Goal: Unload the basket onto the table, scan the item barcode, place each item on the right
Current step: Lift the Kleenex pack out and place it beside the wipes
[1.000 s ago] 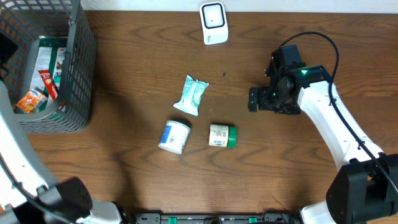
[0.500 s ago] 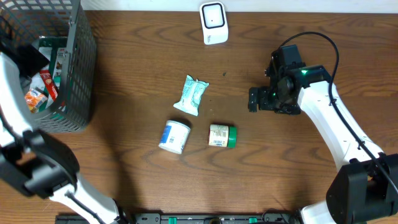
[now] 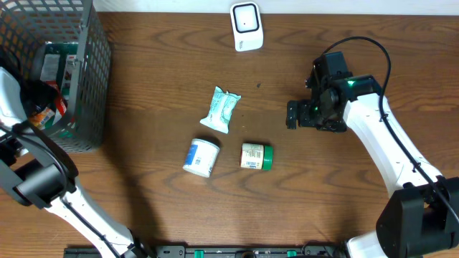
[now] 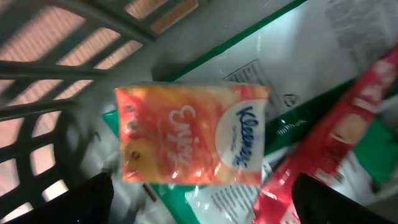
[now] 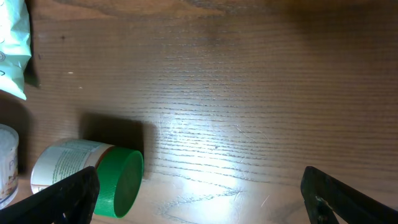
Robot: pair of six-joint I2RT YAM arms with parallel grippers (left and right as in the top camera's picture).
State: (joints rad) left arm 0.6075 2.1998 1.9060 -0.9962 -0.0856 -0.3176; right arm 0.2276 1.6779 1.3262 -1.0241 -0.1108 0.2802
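Orange Kleenex pack point(image 4: 193, 134), obscured overhead inside the basket point(image 3: 93, 86), shows plainly beneath the wide-spread, empty left gripper point(image 4: 211, 199); the right gripper point(image 5: 208, 196) gapes over the wooden table point(image 3: 158, 208).

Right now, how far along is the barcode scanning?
Not done yet: several packs lie in the basket, a Kleenex pack on top. In hand: nothing. The left gripper is open above that pack, and the right gripper is open over the table. Left: the teal pack, white jar and green-capped bottle lie apart from the scanner.
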